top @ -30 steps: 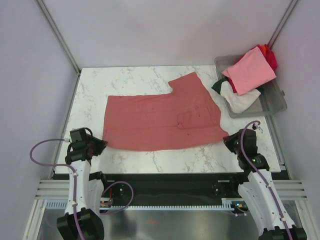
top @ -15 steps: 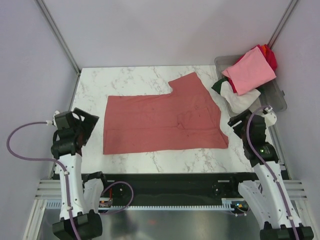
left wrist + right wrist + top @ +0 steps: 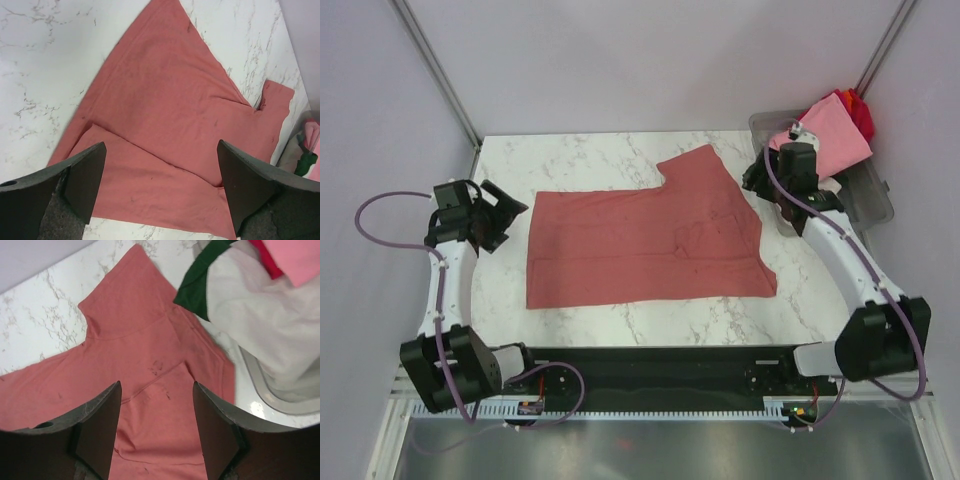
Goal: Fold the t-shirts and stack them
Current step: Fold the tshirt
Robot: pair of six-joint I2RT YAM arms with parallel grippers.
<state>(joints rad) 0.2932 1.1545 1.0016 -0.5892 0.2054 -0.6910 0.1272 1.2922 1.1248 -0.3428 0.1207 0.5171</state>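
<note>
On the marble table (image 3: 610, 160), the dusty brick-red t-shirt (image 3: 650, 240) lies spread flat, its sleeve (image 3: 695, 165) pointing toward the far right. There the grey tub (image 3: 880, 205) holds the other shirts (image 3: 830, 140) in a heap. My left gripper (image 3: 160, 165) hangs off the shirt's left edge and my right gripper (image 3: 156, 410) hangs by the sleeve. Both have jaws apart, holding nothing. For a clean fold, I'd pinch matching edges and lift both sides evenly.

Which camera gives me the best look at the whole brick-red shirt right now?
Top external: the brick-red shirt lies spread flat with practically its whole outline visible. Left wrist shows most of it obliquely, with the far left corner cropped. Right wrist shows the sleeve and part of the body beside the tub.
</note>
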